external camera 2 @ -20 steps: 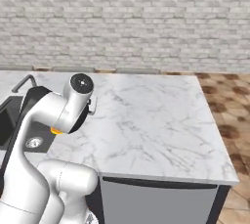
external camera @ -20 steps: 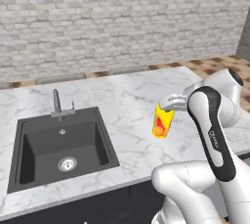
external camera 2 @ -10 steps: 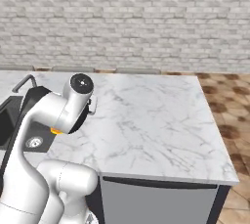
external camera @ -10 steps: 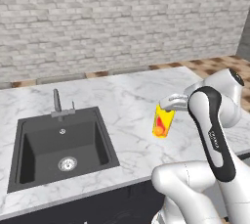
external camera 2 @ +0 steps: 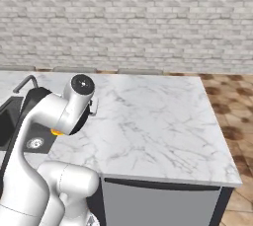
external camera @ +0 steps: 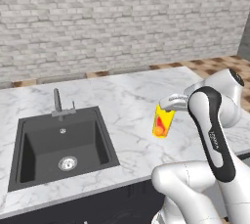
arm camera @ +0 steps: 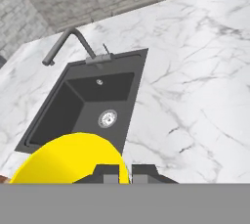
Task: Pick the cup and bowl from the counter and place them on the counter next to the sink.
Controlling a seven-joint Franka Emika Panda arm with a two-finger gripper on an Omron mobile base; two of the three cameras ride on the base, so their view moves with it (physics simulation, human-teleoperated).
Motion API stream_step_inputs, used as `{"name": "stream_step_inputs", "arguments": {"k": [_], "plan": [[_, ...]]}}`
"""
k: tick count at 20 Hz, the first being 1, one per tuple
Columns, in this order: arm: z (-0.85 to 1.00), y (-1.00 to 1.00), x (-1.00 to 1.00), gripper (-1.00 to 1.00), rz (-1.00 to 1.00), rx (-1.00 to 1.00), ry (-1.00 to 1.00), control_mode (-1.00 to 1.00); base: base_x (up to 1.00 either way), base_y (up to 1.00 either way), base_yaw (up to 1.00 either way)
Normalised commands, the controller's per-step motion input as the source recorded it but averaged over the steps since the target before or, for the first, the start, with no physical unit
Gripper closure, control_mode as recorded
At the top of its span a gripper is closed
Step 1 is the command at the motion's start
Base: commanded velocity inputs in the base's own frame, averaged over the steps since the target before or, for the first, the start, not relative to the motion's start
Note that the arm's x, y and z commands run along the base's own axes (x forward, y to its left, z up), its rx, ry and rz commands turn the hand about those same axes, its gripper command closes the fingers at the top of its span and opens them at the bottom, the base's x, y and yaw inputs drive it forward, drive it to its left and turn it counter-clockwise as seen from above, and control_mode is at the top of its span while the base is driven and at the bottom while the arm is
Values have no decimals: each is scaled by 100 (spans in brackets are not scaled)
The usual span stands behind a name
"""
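One dark grey sink (external camera: 61,145) lies at the left side of the left base view, set into the white marble counter (external camera: 122,96), with a grey faucet (external camera: 57,101) standing at its far edge and a round metal drain (external camera: 67,163) on its floor; to the right of the sink there is a strip of bare marble, and then the cup (external camera: 163,122), a small yellow tumbler with red-orange marks, which hangs upright in the air above the counter, near the sink but apart from it; the gripper (external camera: 172,104) holds the cup at its rim, with the jaws closed narrow on the rim, and the white arm rises behind it at the right; in the right base view the arm covers most of the cup, and a small orange piece of it (external camera 2: 57,132) shows under the wrist, with the counter (external camera 2: 153,121) stretching far to the right; in the hand view the yellow cup (arm camera: 73,159) is at the lower left, just beside the dark fingertips (arm camera: 108,173), and the sink (arm camera: 88,105) with its faucet (arm camera: 68,44) lies beyond it.
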Motion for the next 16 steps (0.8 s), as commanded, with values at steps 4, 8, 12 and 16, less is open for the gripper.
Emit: {"name": "stream_step_inputs", "arguments": {"k": [4, 8, 12, 16], "plan": [[-2, 19, 15, 100, 0, 0, 1, -100, 2, 4, 0], [-4, 36, 50, 100, -2, 0, 4, -100, 0, 0, 0], [-4, 41, 56, 100, -3, 0, 5, -100, 0, 0, 0], [-6, 21, 29, 100, -1, 0, 4, -100, 0, 0, 0]]}}
